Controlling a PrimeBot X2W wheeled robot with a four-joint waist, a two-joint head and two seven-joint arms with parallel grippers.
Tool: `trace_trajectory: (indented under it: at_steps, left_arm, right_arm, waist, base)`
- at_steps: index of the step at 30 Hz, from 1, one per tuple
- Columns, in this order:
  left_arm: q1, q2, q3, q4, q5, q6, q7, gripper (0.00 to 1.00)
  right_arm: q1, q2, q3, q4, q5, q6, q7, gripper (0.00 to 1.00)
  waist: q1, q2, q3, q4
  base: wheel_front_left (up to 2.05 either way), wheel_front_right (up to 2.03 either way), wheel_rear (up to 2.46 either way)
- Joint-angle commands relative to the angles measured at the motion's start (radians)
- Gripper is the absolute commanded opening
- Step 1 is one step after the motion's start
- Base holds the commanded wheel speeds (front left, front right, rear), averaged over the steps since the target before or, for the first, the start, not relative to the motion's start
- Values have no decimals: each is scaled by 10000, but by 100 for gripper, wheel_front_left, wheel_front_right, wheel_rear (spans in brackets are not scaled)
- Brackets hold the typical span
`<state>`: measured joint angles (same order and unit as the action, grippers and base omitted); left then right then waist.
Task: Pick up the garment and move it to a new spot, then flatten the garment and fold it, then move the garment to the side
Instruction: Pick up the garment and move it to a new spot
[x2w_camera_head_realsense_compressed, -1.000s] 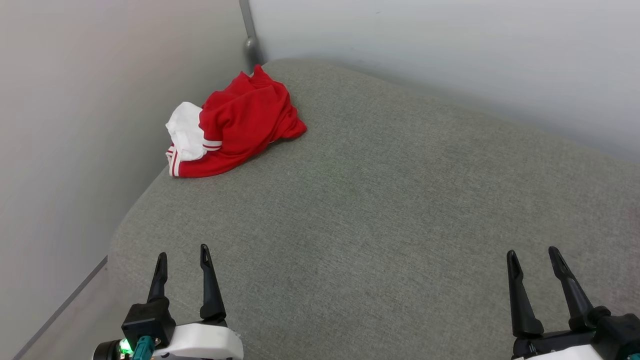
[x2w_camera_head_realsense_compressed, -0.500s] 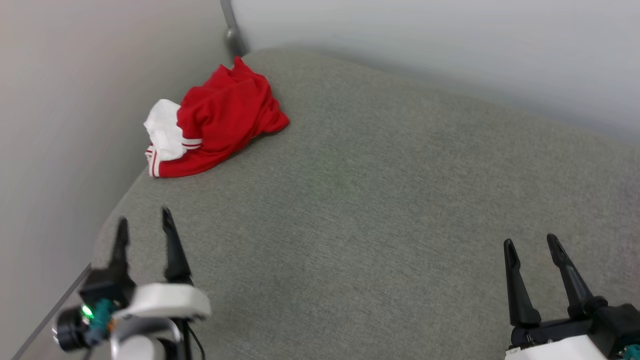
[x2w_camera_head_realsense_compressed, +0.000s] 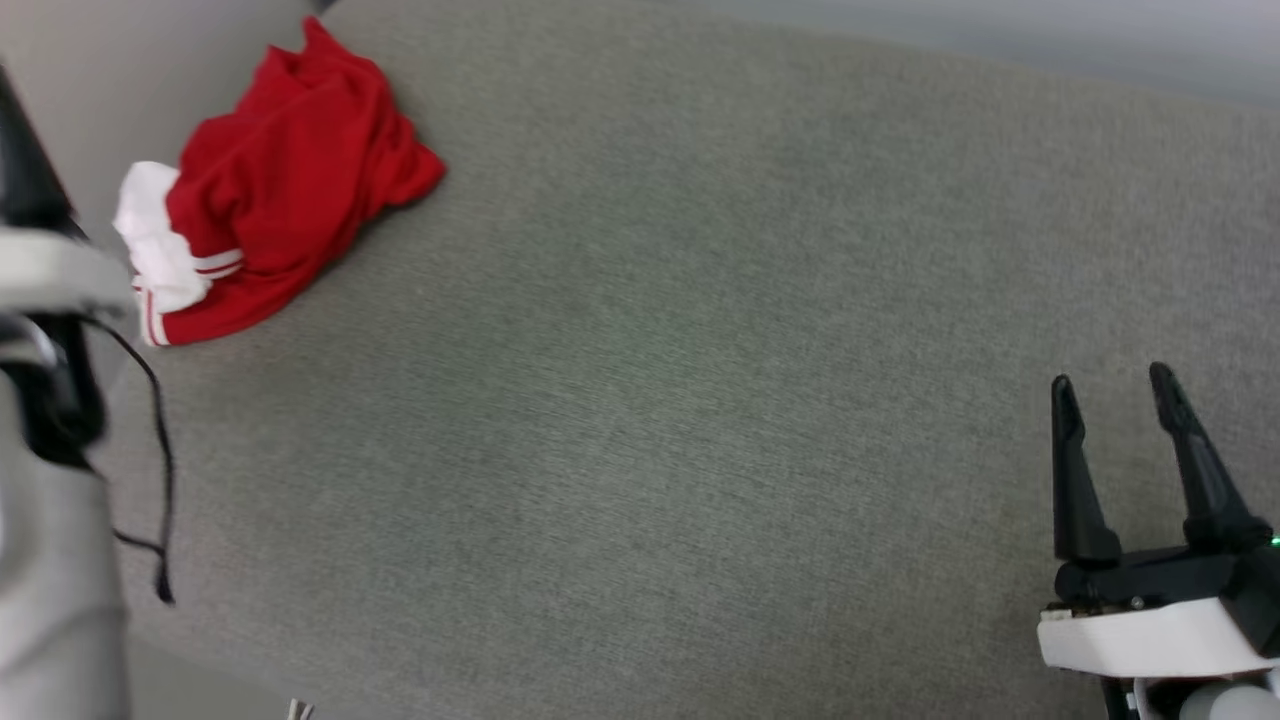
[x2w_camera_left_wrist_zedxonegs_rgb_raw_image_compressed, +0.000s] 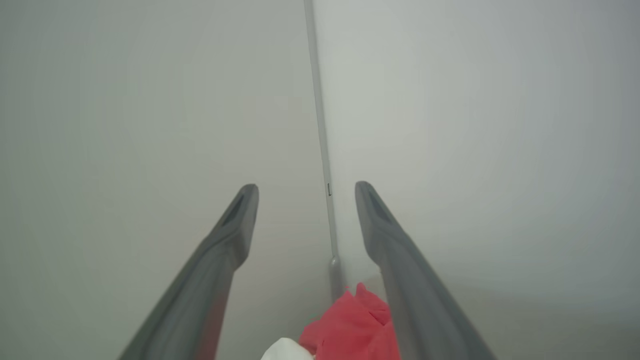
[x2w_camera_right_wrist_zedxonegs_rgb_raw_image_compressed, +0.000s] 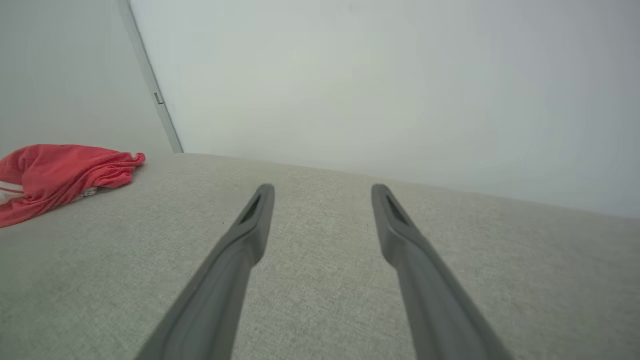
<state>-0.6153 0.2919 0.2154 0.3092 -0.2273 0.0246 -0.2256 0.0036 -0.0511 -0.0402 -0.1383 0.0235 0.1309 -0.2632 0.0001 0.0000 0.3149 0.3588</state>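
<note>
The garment (x2w_camera_head_realsense_compressed: 280, 190) is a crumpled red heap with a white sleeve and striped trim, lying at the far left corner of the grey cushion (x2w_camera_head_realsense_compressed: 700, 350). My left arm rises along the left edge of the head view, one dark finger (x2w_camera_head_realsense_compressed: 22, 150) showing just left of the garment. In the left wrist view my left gripper (x2w_camera_left_wrist_zedxonegs_rgb_raw_image_compressed: 305, 186) is open and empty, raised high short of the garment (x2w_camera_left_wrist_zedxonegs_rgb_raw_image_compressed: 355, 325) and pointing at the wall corner. My right gripper (x2w_camera_head_realsense_compressed: 1111, 380) is open and empty over the cushion's right side, far from the garment (x2w_camera_right_wrist_zedxonegs_rgb_raw_image_compressed: 55, 175).
Pale walls close in the cushion on the left and far sides, meeting at a thin grey corner post (x2w_camera_left_wrist_zedxonegs_rgb_raw_image_compressed: 320, 125). A black cable (x2w_camera_head_realsense_compressed: 160, 450) hangs from my left arm. The cushion's near left edge (x2w_camera_head_realsense_compressed: 200, 660) drops to the floor.
The head camera has swung, shifting the whole picture. My left arm has risen and reached forward towards the garment. The garment has not moved on the cushion; both grippers remain open.
</note>
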Motion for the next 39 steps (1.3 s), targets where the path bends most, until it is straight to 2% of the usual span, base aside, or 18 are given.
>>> trace_trajectory:
  at_steps: [1, 7, 9, 12, 17, 19, 22, 25, 29, 39]
  left_arm:
    - [-508, 261, 47, 131, -85, -134, 268, 100]
    - [-2319, 1497, -95, 1167, -623, -973, 2390, 100]
    - [-2853, 2093, -68, 1447, -773, -1153, 3184, 100]
    - [-3428, 2578, -333, 1936, -1220, -1388, 4624, 100]
    - [-3978, 3730, -1122, 2271, -2185, -1521, 7255, 100]
    - [-3889, 3983, -1680, 2187, -3005, -1525, 8483, 100]
    - [-3690, 4588, -2082, 1932, -4078, -1517, 9773, 100]
    - [-3398, 4859, -2343, 1856, -4814, -1520, 10619, 100]
    - [-3024, 5044, -2587, 1956, -5271, -1520, 11192, 100]
    - [-2520, 4384, -3702, 2570, -5386, -1531, 11256, 100]
  right_arm:
    - [-207, 17, -19, -110, -58, -3, -25, 100]
    - [-620, 17, -39, -427, -155, -3, -25, 100]
    - [-781, 17, 14, -550, -163, -3, -25, 100]
    - [-959, 17, -50, -773, -224, -3, -25, 100]
    - [-1182, 17, -128, -1172, -393, -3, -24, 100]
    - [-1260, 17, -136, -1334, -462, -3, -24, 100]
    - [-1399, 17, -162, -1594, -511, -3, -24, 100]
    - [-1532, 18, -116, -1799, -594, -5, -24, 100]
    - [-1675, 17, -146, -2041, -721, -3, -24, 100]
    - [-1811, 17, -254, -2082, -964, -5, -9, 100]
  waist:
    - [-1, 0, 638, -500]
    - [-1, 0, 1440, -978]
    - [-1, 0, 1726, -1181]
    - [-1, 0, 2101, -1395]
    - [-1, 0, 2742, -1618]
    - [-1, 0, 2985, -1674]
    - [-1, 0, 3385, -1694]
    - [-1, 0, 3755, -1732]
    - [-1, 0, 4160, -1758]
    - [-1, 0, 4635, -1740]
  base:
    - [0, 0, 0]
    - [0, 0, 0]
    - [0, 0, 0]
    - [0, 0, 0]
    - [0, 0, 0]
    - [0, 0, 0]
    - [0, 0, 0]
    - [0, 0, 0]
    - [0, 0, 0]
    - [0, 0, 0]
